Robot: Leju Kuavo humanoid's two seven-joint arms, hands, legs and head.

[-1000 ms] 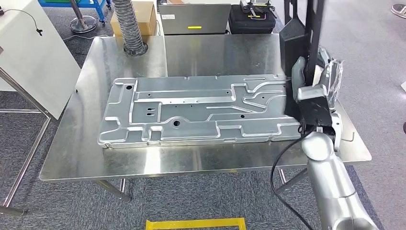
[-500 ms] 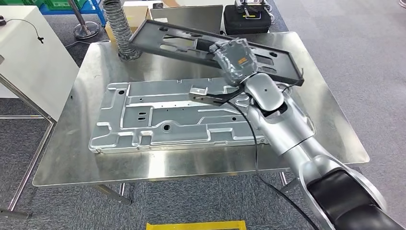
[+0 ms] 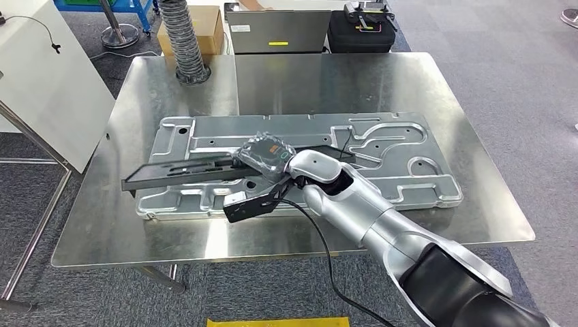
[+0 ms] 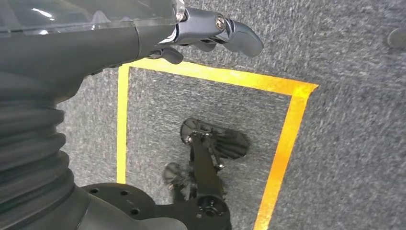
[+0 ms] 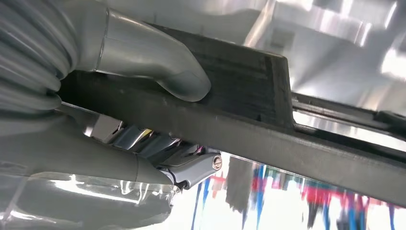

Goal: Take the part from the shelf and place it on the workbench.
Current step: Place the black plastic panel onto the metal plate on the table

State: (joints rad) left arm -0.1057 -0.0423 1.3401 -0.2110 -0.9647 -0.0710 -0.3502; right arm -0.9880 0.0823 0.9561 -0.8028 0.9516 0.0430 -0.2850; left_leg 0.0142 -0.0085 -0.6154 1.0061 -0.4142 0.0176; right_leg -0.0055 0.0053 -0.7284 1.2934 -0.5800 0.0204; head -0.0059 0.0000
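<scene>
We see the right hand (image 3: 264, 155) with its fingers clamped on the dark part (image 3: 178, 173), long axis held in the air above the silver plate (image 3: 402, 146) on the worktop (image 3: 436, 82) (left hand (image 4: 210, 31) hangs, holding nothing).

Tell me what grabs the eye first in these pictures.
The right hand grips a long black flat part over the big silver stamped metal panel lying on the steel workbench. The left hand hangs over grey carpet marked with yellow tape.
</scene>
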